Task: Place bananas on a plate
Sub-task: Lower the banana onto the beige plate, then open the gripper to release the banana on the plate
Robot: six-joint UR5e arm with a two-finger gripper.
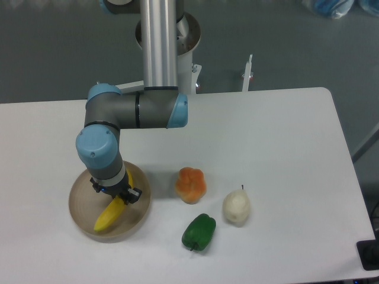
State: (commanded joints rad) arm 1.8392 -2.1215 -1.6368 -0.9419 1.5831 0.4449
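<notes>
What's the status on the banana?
Gripper over plate, jaws closed on the banana. Banana inside the plate rim. Nothing in the way; orange fruit clear to the side.

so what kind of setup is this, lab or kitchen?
Likely a robotics lab bench: an arm on a pedestal at a bare white table, with a banana, plate and green pepper laid out as props.

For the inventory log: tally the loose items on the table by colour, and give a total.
Yellow: 1, the banana
Orange: 1, the orange fruit
Green: 1, the pepper
Whitish: 1, the pear
Beige-tan: 1, the plate
Total: 5
</notes>
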